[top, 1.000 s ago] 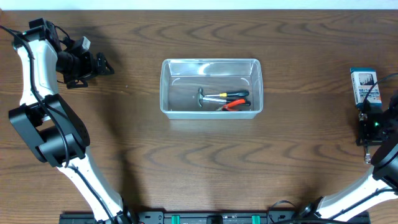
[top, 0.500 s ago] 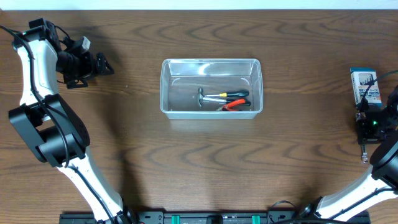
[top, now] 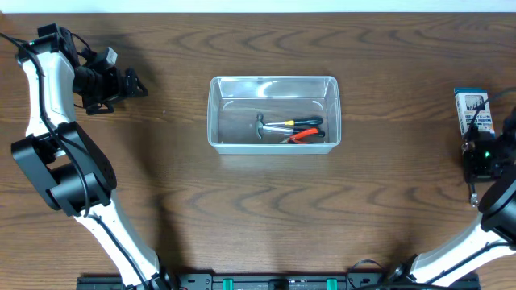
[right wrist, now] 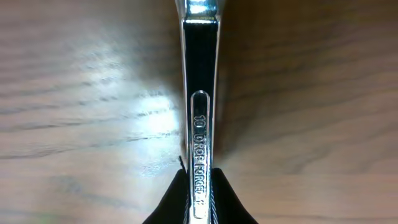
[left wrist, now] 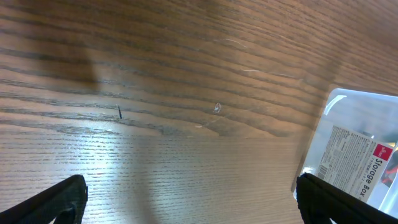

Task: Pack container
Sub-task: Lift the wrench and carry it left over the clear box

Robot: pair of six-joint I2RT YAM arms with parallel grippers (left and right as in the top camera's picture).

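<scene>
The container (top: 274,82) is a clear rectangular tub at the table's middle, holding a small yellow-and-black-handled tool (top: 289,123) and red-handled pliers (top: 305,135). Its corner with a "Storage Box" label (left wrist: 357,158) shows at the right of the left wrist view. My right gripper (right wrist: 200,182) is shut on a chrome wrench (right wrist: 200,74) stamped "10 DROP FORGED", which points away over the wood. In the overhead view this happens at the far right edge, where the wrench's end (top: 472,199) pokes out under the wrist. My left gripper (top: 137,84) stands open at the far left, holding nothing, fingers (left wrist: 62,199) wide apart.
A small blue-and-white printed box (top: 472,111) lies at the far right, just beyond my right wrist. The brown wooden table (top: 242,209) carries nothing else that I can see. The arm bases stand along the near edge.
The right jaws have closed onto the wrench, and the right wrist has crept slightly toward the printed box. The left arm has not moved.
</scene>
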